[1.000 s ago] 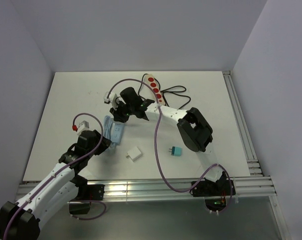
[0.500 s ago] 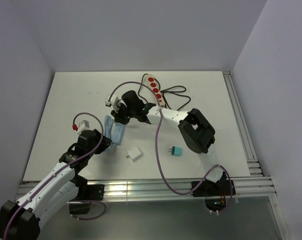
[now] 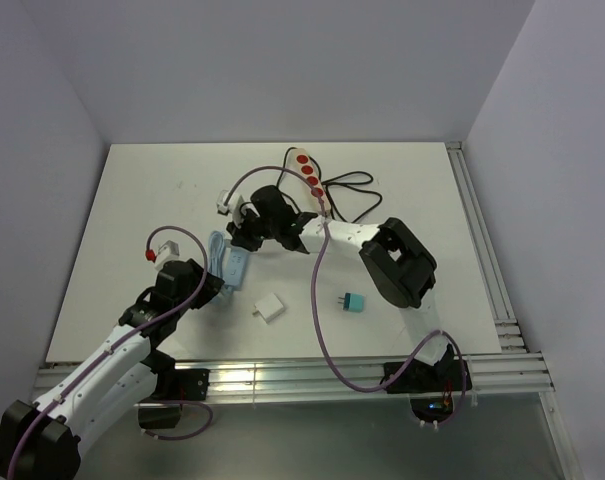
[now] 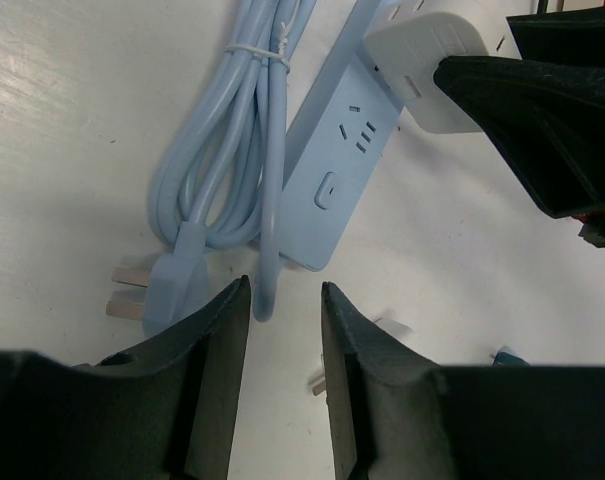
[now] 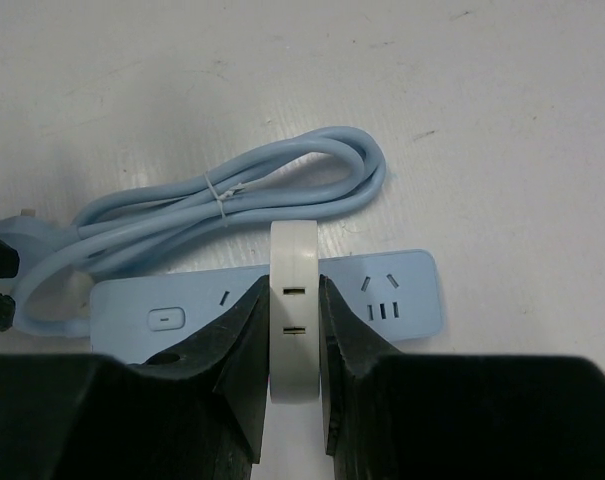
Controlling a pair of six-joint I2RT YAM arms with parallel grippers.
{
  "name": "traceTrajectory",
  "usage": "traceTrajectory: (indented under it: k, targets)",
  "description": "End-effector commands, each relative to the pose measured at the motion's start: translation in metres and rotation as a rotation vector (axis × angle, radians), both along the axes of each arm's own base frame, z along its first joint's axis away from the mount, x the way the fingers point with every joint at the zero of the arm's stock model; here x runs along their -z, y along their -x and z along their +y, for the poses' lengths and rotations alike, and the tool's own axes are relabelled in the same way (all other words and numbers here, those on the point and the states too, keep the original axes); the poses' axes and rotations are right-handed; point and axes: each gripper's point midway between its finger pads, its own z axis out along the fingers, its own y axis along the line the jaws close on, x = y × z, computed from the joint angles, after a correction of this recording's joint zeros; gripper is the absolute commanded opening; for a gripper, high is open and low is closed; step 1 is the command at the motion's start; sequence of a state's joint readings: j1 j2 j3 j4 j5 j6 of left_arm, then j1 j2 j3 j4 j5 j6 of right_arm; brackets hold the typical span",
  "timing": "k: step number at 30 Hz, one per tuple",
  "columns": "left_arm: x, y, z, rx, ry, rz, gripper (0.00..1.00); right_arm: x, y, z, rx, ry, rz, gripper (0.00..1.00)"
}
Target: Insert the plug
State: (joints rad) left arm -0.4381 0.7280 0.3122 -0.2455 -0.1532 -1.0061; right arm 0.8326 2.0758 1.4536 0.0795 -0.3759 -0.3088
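On the near left, left jaws narrowly parted, gripping nothing, poised above the near end of a blue cord (image 4: 232, 150). Just right of that, blue strip (image 3: 235, 265) flat on the desk (image 3: 132, 200), cord coiled against its left side. Over the strip's far part, right jaws clamped on the white plug (image 5: 294, 270), upright above the strip's face between switch and socket; seated or not, cannot tell. Further right, white adapter (image 3: 269, 308) lying near, red-buttoned strip (image 3: 310, 178) far, teal plug (image 3: 351, 302) well apart on the right.
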Motion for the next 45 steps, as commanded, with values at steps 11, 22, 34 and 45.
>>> traceTrajectory:
  k: [11,22,34,45]
  targets:
    - [0.002,-0.005,-0.007,0.03,0.005,-0.022,0.42,0.066,-0.022,-0.072,0.174,0.286,0.137,0.0]
    - [0.014,-0.017,-0.012,0.039,-0.013,-0.003,0.45,0.066,-0.025,-0.072,0.131,0.301,0.142,0.0]
    - [0.019,-0.02,-0.011,0.031,-0.026,0.002,0.45,0.08,-0.012,-0.063,0.093,0.389,0.109,0.0]
    - [0.033,-0.024,-0.012,0.036,-0.049,0.027,0.04,0.09,-0.003,-0.065,0.099,0.431,0.102,0.0]
